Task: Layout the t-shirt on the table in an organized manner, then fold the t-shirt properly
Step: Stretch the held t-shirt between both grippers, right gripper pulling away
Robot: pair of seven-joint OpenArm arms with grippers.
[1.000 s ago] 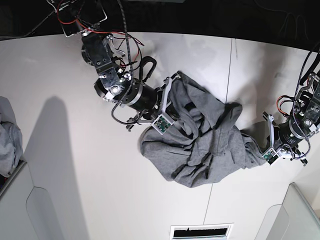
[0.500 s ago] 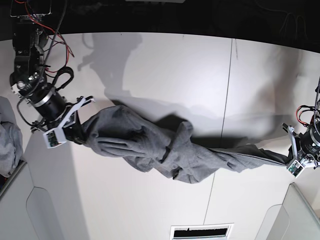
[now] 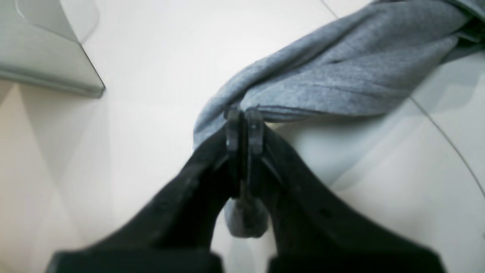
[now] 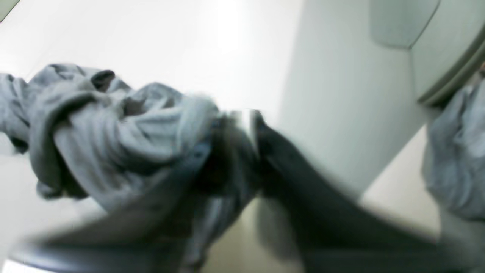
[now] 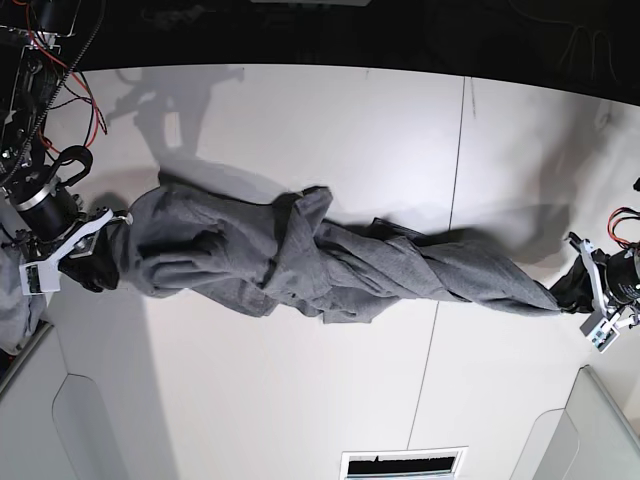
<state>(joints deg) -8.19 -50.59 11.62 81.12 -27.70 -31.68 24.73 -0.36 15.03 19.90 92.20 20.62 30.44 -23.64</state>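
The dark-grey t-shirt (image 5: 330, 265) is stretched into a long twisted band across the white table (image 5: 300, 130), from left to right in the base view. My left gripper (image 5: 572, 292) holds its right end. In the left wrist view that gripper (image 3: 244, 117) is shut on a hem of the t-shirt (image 3: 341, 76), well above the tabletop. My right gripper (image 5: 105, 265) is at the shirt's bunched left end. The right wrist view is blurred: the t-shirt (image 4: 113, 132) lies bunched against the right gripper (image 4: 244, 125), and how its jaws stand is unclear.
Light grey bins stand at the front left (image 5: 90, 430) and front right (image 5: 600, 430), each close to a gripper. A paler grey cloth bundle (image 4: 454, 163) sits beside the left bin. A dark seam line (image 5: 455, 200) crosses the table. A slotted vent (image 5: 400, 465) is at the front edge.
The right arm has swung from the table's middle to its left edge, dragging the shirt out of a heap into a long twisted band. The left gripper has drifted slightly outward, still holding.
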